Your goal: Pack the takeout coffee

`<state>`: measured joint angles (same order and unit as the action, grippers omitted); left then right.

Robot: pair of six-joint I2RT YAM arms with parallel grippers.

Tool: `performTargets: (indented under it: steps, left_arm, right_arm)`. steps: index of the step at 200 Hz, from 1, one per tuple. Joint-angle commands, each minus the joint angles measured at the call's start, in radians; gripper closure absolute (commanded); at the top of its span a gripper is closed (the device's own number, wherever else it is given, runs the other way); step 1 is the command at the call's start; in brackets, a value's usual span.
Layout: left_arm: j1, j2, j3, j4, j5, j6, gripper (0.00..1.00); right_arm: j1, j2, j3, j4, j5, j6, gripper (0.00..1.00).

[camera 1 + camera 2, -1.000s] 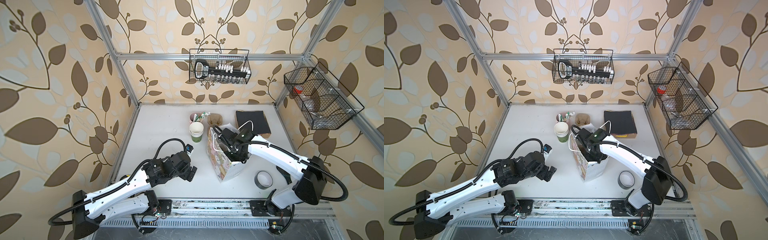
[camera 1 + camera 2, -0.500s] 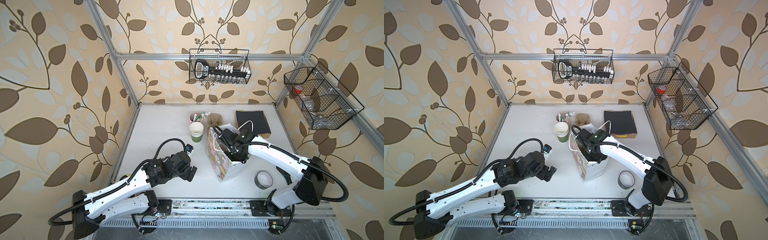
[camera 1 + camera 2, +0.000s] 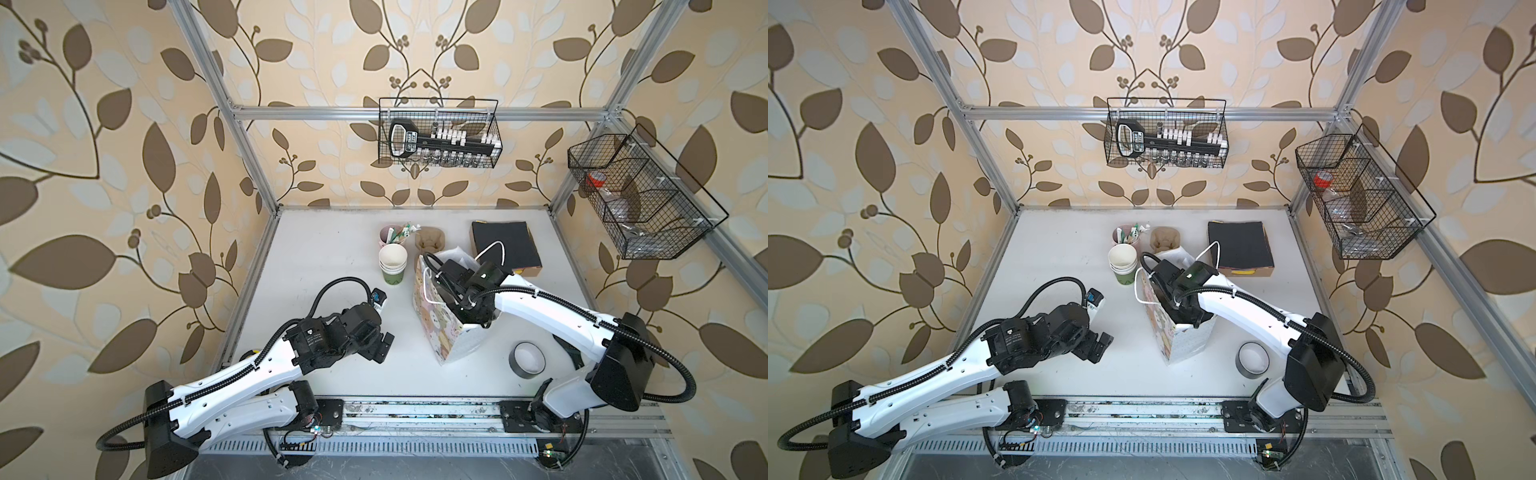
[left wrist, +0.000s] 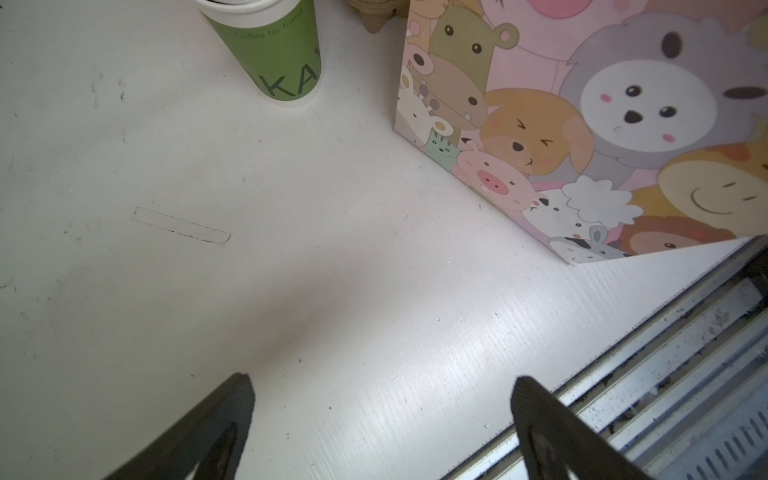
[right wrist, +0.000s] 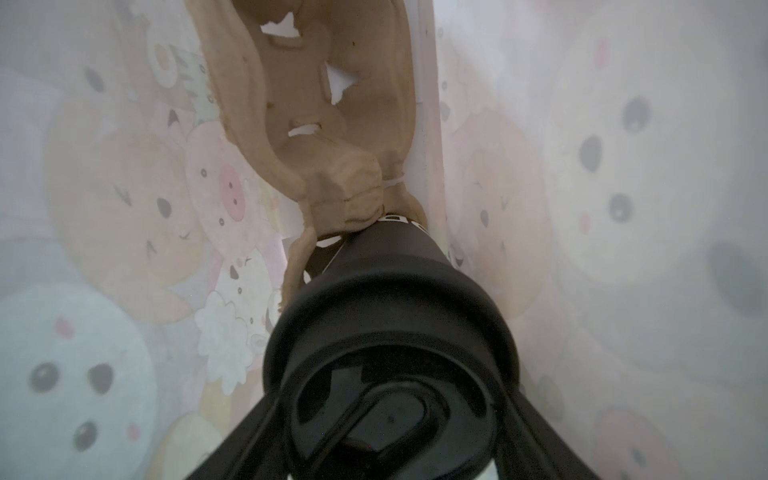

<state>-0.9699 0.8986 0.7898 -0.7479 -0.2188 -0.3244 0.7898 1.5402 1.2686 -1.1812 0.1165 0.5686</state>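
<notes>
Pastel cartoon animals on pink cover the tall paper gift bag point(image 4: 582, 124); the flat table point(image 4: 208, 291) is white. The black lidded paper coffee cup point(image 5: 390, 332) bears pale lettering, the moulded pulp carrier point(image 5: 332, 124) is tan, and the stacked round paper cups point(image 4: 274, 54) are green.

Left tool point(image 4: 382, 380) spread wide; right tool point(image 5: 390, 415) gripping.

Table point(image 3: 324, 257): bag point(image 3: 432, 328), cups point(image 3: 392, 259), tape roll point(image 3: 525, 375)
</notes>
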Motion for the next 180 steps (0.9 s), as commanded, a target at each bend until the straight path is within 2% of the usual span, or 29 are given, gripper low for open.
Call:
performTargets:
  steps: [1,180]
  left_arm:
    - [-0.01,-0.017,0.029,-0.01,-0.024,-0.017,0.01]
    - [-0.01,-0.018,0.029,-0.008,-0.021,-0.016,0.01]
  right_arm:
    - [0.017,0.115,-0.124,0.057,-0.062,0.002,0.32]
    - [0.019,0.169,-0.192,0.099,-0.078,-0.016,0.31]
